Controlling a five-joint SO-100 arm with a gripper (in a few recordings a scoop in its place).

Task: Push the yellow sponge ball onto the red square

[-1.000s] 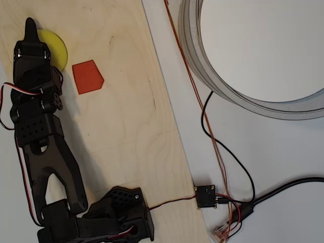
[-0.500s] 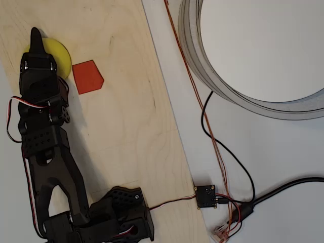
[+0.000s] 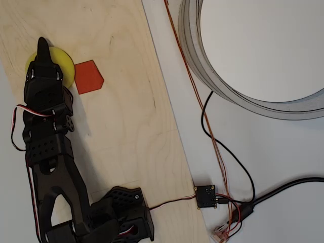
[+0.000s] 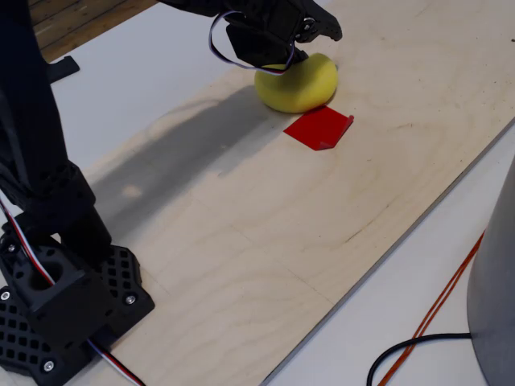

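My hand, partly open, rests over the ball, which touches the red square's left edge.

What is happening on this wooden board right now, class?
A black robot arm reaches over a yellow ball, its gripper above the ball. The ball sits on the wooden board right beside the red square, at its edge but not yet on top of it. The gripper is partly open.
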